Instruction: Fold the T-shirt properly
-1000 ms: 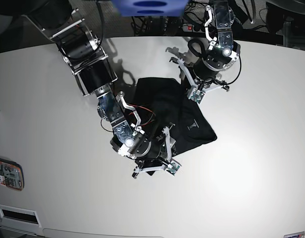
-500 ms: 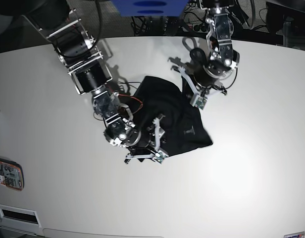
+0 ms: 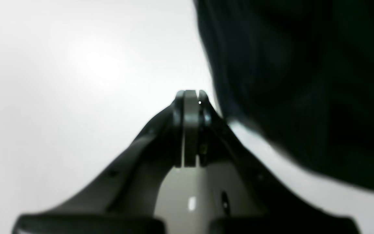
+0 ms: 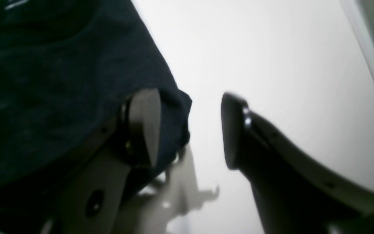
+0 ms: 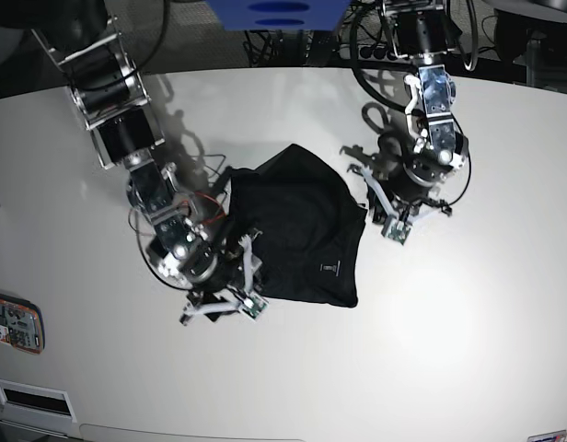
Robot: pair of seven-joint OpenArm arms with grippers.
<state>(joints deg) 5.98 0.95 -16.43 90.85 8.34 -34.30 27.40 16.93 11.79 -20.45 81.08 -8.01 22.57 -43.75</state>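
The T-shirt lies as a folded dark bundle in the middle of the white table, between our two arms. Our left gripper sits just off its right edge with jaws clenched on nothing, while our right gripper stands spread at the near-left edge, one finger above the cloth and nothing pinched. To finish well, we judge we should square the edges with light strokes rather than re-grasp and drag layers apart.
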